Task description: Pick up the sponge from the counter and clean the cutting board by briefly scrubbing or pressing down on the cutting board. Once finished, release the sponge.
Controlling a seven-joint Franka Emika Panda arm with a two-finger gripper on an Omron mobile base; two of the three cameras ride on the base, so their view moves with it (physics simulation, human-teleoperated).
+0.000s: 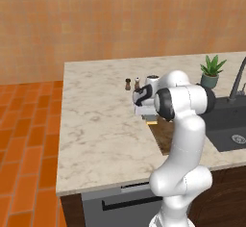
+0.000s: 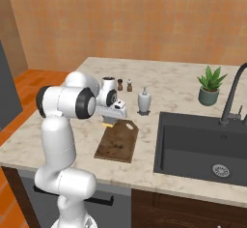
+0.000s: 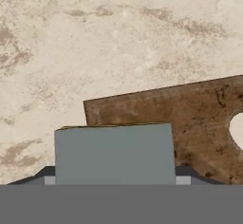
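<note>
My gripper points down at the counter and is shut on the sponge. The sponge's grey-blue top sits close to the hand camera, and a sliver of its yellow body shows under the hand. The dark brown cutting board lies just beneath. The sponge hangs over its far end, beside the handle slot. Whether sponge and board touch I cannot tell.
Two small shakers and a white soap dispenser stand behind the board. To the right are a dark sink, its faucet and a potted plant. The counter's edge drops off at left.
</note>
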